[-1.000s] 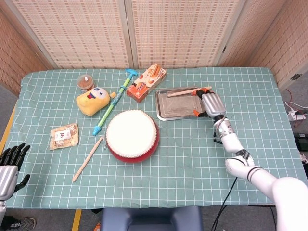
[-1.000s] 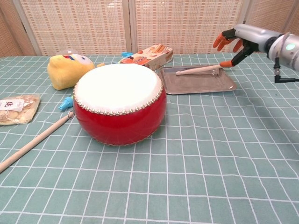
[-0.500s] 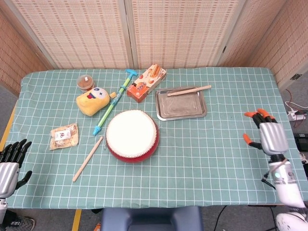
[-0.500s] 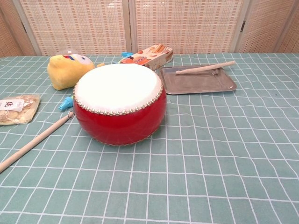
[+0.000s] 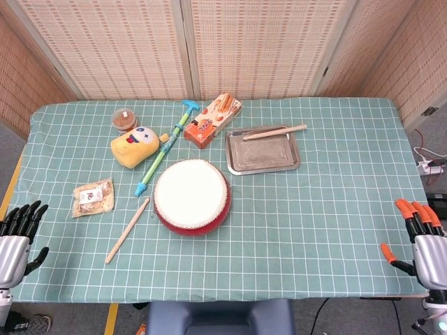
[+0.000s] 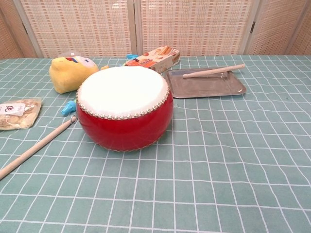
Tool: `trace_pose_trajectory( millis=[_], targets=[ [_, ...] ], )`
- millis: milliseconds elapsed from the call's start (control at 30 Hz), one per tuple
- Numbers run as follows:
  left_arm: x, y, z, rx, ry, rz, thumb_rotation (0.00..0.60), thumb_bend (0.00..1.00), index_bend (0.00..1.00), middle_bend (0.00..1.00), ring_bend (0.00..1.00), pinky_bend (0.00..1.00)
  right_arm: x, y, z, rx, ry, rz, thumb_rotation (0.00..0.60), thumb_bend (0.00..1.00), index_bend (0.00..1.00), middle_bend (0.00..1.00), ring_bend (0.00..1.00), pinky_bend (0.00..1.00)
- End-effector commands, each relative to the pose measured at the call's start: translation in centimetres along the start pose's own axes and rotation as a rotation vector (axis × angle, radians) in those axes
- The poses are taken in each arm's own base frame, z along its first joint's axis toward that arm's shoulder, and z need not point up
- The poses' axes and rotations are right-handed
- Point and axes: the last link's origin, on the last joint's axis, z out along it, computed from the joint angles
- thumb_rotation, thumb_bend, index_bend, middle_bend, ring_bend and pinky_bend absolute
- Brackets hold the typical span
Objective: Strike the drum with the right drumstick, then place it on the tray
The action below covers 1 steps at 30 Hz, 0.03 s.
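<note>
I think my job is almost done. The right stick (image 5: 274, 131) lies on the tray (image 5: 262, 159). It rests along the far side of the tray, and its thin end pokes out over the right rim. In the chest view I see the same thing: the stick (image 6: 214, 71) sits across the back of the tray (image 6: 206, 89), with one end past the edge. I cannot tell from here if the drum (image 5: 191, 195) got hit, but the stick is where it should end up, so I guess that part is over.

My right hand (image 5: 420, 241) is down at the near right corner of the table, well away from the tray and the stick. Its fingers are spread apart and it holds nothing. My left hand (image 5: 17, 234) is at the near left corner, also spread wide with nothing in it. The chest view shows neither hand.

The other stick (image 5: 128, 229) lies on the cloth to the left of the drum, and no hand is near it.

I think nothing is left to do but rest my arms.
</note>
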Motion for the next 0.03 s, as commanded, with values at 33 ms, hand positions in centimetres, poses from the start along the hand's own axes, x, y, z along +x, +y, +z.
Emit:
trace_pose_trajectory(
  millis=[33],
  targets=[
    [-0.02, 0.03, 0.02, -0.002, -0.002, 0.001, 0.6, 0.27, 0.0, 0.0, 0.0, 0.0, 0.46, -0.32, -1.09, -0.005, -0.032, 0.018, 0.6, 0.31, 0.0, 0.02, 0.0, 0.0]
  ],
)
